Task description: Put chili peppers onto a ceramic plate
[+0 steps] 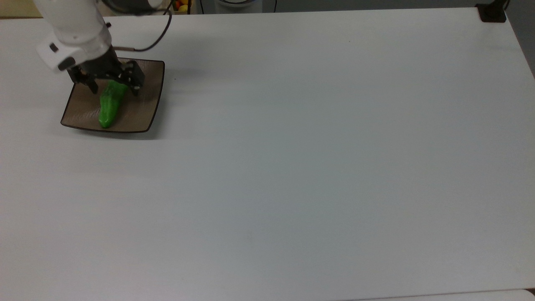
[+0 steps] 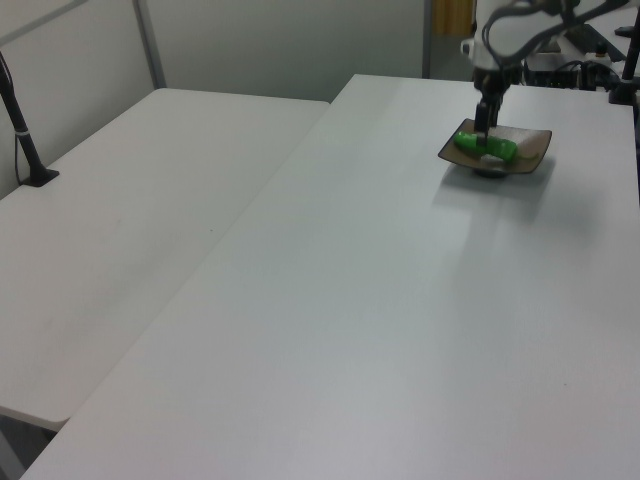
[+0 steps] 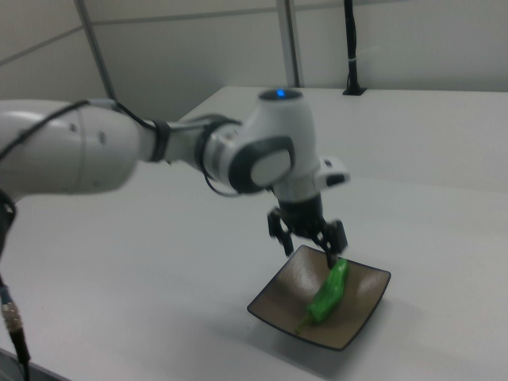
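The claw hangs over the far part of the plate, with its two fingers spread apart and nothing held between them. In the top view one dark finger stands on the right of the pepper's thick end and the other on the left, each with a gap to the green skin.

The pepper lies flat on the plate, directly below the claw and running away from it toward the plate's near edge in the top view. Its long axis goes roughly crosswise to the line between the two fingers, so the fingers straddle it near one end and the rest of it stretches out past them. In the right view the pepper slopes from beneath the claw down toward the plate's front corner, where a thin stem curls out. The left view shows the pepper resting inside the plate under the claw.

The placing looks done: the pepper rests wholly within the rim. What remains is likely a straight lift away, and since the pepper sits under and between the fingers, a rise without sideways drift avoids nudging it.
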### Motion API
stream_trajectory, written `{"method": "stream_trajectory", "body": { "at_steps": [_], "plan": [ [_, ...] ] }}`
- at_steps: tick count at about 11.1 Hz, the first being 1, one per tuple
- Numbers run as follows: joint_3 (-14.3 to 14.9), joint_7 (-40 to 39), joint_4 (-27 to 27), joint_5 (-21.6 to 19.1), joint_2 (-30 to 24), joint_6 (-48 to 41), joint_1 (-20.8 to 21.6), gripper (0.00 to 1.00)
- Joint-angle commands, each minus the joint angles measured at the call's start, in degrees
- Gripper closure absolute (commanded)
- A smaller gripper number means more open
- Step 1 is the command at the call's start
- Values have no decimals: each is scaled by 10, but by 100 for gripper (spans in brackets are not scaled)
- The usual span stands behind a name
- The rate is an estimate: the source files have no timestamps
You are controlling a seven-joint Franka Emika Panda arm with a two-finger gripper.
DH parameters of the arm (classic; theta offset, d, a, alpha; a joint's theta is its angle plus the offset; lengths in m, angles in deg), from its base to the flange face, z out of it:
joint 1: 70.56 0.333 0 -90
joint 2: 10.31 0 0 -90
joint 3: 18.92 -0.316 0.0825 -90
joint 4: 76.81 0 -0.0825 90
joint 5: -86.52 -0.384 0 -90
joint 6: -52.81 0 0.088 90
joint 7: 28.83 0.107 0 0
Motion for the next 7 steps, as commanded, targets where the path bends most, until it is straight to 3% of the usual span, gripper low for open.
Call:
{"method": "stream_trajectory", "body": {
  "at_steps": [1,3,6,7],
  "plan": [
    [3,76,64,-1,-90,-158,50,0],
    [-2,114,99,-18,-127,-243,90,0],
    [-3,129,99,-71,-182,-281,162,0],
    [-4,129,99,-71,-184,-281,194,0]
  ]
}}
